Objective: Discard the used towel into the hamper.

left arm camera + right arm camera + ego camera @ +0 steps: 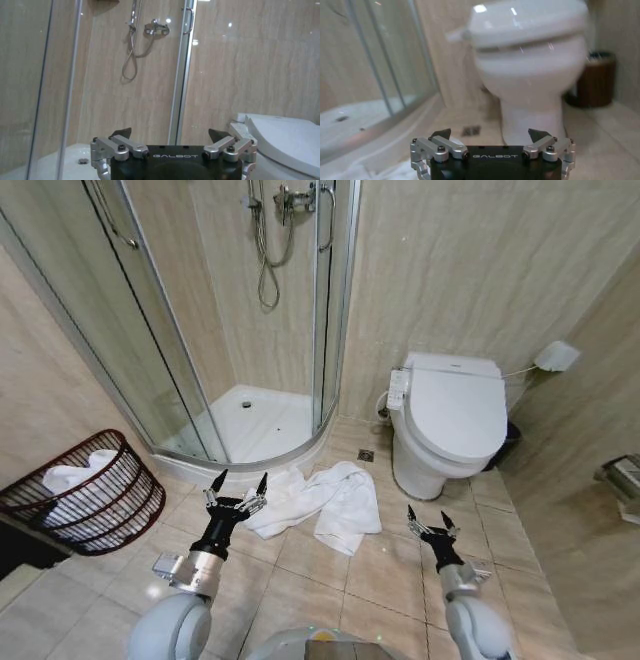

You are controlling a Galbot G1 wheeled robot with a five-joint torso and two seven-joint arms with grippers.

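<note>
White towel (322,498) crumpled on floor | left hand (237,487) released beside it | right hand (431,525) released | hamper (85,495) far left

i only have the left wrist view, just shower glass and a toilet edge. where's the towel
Observer: The crumpled white cloth towel lies on the beige floor tiles, between the shower tray and the white toilet, just ahead of the left gripper.
Operator: left gripper holding anything
Observer: No. Its fingers are spread open and empty, above the towel's near edge.
Operator: and the hamper
Observer: The round dark red-brown wire hamper stands at the robot's far left against the wall, with white cloth already inside.
Operator: right arm
Observer: The right gripper is open too, low over bare tiles in front of the toilet, apart from the towel.
</note>
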